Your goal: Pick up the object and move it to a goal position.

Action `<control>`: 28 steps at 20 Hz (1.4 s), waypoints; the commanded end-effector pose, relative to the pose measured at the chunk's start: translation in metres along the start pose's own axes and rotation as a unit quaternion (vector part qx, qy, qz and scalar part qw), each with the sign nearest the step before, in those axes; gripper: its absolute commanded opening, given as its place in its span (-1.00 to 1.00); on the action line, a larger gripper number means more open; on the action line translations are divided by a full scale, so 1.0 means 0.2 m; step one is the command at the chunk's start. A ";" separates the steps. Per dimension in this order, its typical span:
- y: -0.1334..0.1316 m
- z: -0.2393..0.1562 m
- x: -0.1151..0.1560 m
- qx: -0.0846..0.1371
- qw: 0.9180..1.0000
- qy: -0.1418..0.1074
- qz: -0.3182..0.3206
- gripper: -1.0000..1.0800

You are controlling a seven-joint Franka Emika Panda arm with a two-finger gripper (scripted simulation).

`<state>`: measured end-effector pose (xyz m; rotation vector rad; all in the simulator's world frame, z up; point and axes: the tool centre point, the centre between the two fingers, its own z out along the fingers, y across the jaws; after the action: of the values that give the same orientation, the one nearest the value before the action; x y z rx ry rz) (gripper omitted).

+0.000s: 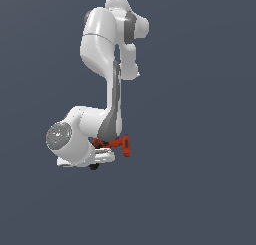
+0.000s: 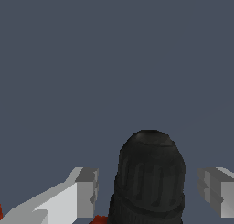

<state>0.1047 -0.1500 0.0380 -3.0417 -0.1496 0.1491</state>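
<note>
The object, a small orange-red drill (image 1: 119,143), lies against my white hand in the exterior view, with its blocky base (image 1: 127,146) toward that view's right. In the wrist view its black ribbed nose (image 2: 150,177) stands between my two fingers and a bit of red (image 2: 98,219) shows beside it. My gripper (image 2: 148,191) is open. One grey finger pad (image 2: 87,192) and the other (image 2: 215,191) each stand a gap away from the nose. In the exterior view the gripper (image 1: 105,151) is partly hidden by the hand and the drill.
The white arm (image 1: 107,44) rises above the hand and folds back down in the exterior view. Everything around is a plain dark grey-blue ground (image 1: 200,139) with no other objects or edges showing.
</note>
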 end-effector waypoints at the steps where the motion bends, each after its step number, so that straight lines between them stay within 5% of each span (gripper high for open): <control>1: 0.00 0.05 0.00 0.000 1.000 0.000 0.000 0.62; 3: 0.00 0.06 0.00 0.000 1.000 0.000 0.000 0.62; 4: 0.00 0.06 0.00 0.000 1.000 0.000 0.000 -1.00; 28: -0.10 -0.10 -0.01 -0.006 0.999 0.022 0.036 -1.00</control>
<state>0.1008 -0.1375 0.0492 -3.0576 -0.0576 0.1122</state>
